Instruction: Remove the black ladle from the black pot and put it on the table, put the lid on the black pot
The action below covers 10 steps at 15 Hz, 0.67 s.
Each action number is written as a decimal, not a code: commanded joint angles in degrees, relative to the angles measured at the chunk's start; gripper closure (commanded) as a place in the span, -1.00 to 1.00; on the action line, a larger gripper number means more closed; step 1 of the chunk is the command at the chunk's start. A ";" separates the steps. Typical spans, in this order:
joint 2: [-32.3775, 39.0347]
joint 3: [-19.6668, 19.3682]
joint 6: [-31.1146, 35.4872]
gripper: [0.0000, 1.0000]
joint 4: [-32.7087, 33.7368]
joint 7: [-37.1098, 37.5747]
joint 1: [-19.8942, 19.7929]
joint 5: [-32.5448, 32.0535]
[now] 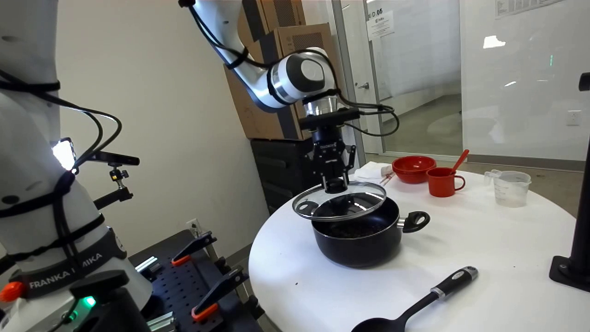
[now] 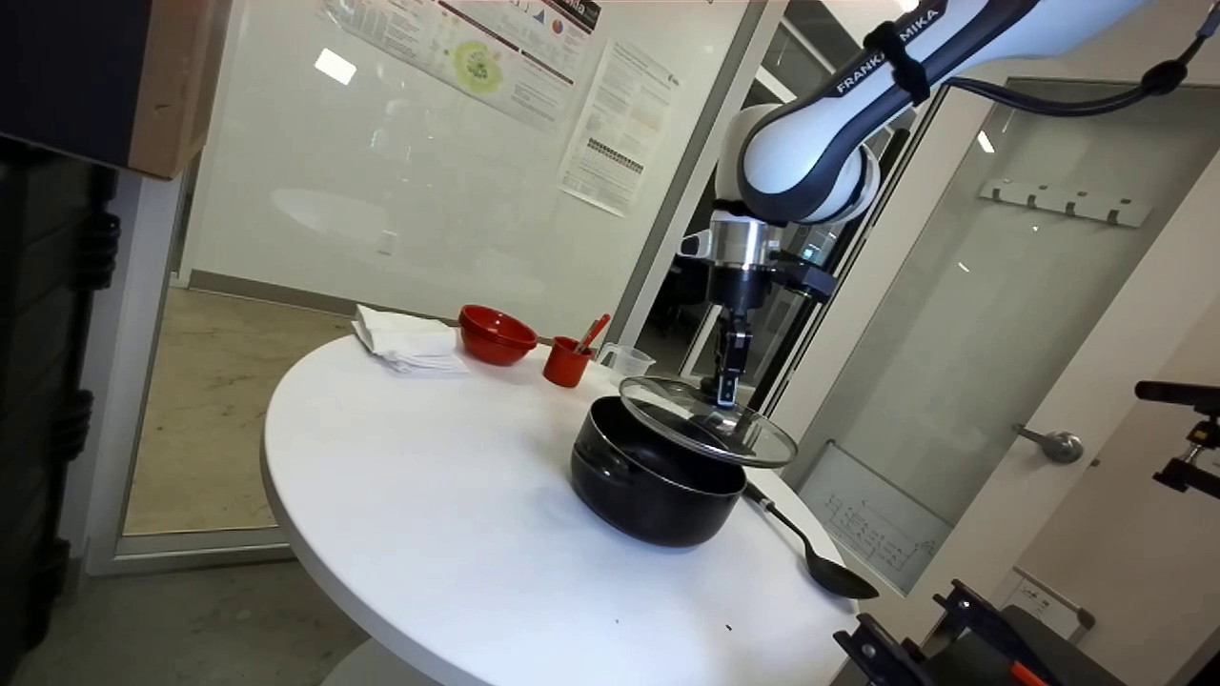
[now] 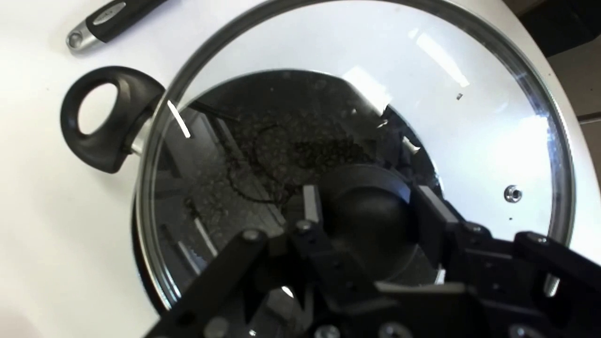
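Work looks past halfway: the black ladle (image 1: 417, 306) lies on the table (image 1: 295, 258), well apart from your gripper (image 1: 335, 181). You have the fingers (image 3: 312, 204) closed about the knob (image 3: 371, 220) of the lid (image 1: 341, 205), which hangs under them, over the black pot (image 1: 359, 249) but off-centre. You likely have centring, lowering and letting go left. You can't tell whether lid and rim touch; the dark contents (image 3: 281, 155) beneath are hard to name, and in an exterior view the ladle's bowl (image 1: 380, 325) is partly cut off.
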 commanded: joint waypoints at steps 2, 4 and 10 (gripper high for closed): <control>1.03 -1.36 2.03 0.50 0.70 3.04 0.22 -2.66; 2.26 -1.53 2.24 0.50 1.32 3.67 0.45 -3.20; 6.91 -2.05 3.12 0.50 5.75 6.00 0.22 -4.32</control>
